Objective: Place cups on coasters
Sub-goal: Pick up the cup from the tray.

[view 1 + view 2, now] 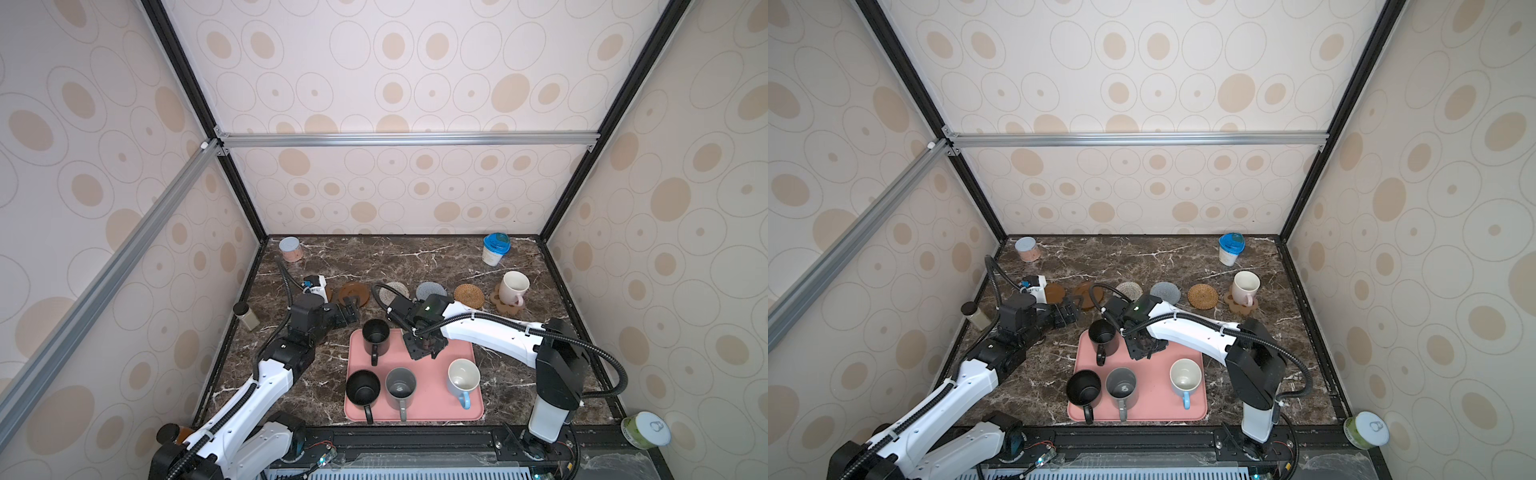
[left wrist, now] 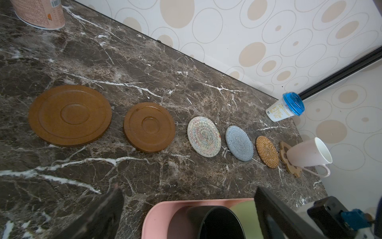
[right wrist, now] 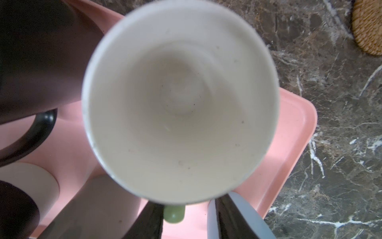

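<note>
Nearest the front edge of the bench (image 1: 415, 257) sits a pink tray (image 1: 432, 374) holding five mugs. Along the tray's front stand a black mug (image 1: 363, 388), a grey mug (image 1: 400, 384) and a blue mug (image 1: 463, 376) with a white inside, their handles all pointing to the front edge. At the tray's back left corner stands a second black mug (image 1: 376, 334).

Beside it, the green mug (image 3: 179, 103) stands upright, mostly hidden under the right claw (image 1: 424, 349) in both top views. The right wrist view shows that claw partly open, its fingers (image 3: 148, 219) on either side of the green handle (image 3: 173, 214). One finger appears to touch the handle and the other stands just clear.

The left claw (image 1: 351, 312) gapes wide and holds nothing, hanging above the bench off the tray's back left corner.

Behind the tray, six coasters lie in a row across the bench:
- a wooden disc (image 2: 70, 115)
- a second wooden disc (image 2: 149, 127)
- a whitish mat (image 2: 203, 136)
- a blue-grey mat (image 2: 239, 143)
- a rattan mat (image 2: 267, 151)
- a paw coaster (image 2: 284, 149)

Only the paw coaster, near the right edge, carries a mug: the white mug (image 1: 514, 286), upright.
</note>
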### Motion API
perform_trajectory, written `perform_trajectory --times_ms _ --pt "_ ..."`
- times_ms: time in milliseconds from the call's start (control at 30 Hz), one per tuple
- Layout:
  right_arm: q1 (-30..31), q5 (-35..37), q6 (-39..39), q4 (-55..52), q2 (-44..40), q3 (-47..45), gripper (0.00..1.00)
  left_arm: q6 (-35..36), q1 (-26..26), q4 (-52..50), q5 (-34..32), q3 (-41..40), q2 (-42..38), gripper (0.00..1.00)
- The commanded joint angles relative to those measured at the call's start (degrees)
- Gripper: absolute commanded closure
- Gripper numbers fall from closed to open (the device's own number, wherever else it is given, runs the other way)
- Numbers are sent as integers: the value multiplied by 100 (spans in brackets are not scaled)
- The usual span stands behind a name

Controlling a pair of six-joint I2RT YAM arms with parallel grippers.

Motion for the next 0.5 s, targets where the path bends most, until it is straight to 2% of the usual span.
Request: perform_trajectory --times_ms 0,467 --pt "9 54 17 -38 141 115 58 -45 -36 86 3 33 -57 0" --pt "9 -33 32 300 275 -61 65 -58 -34 60 -16 10 -100 0"
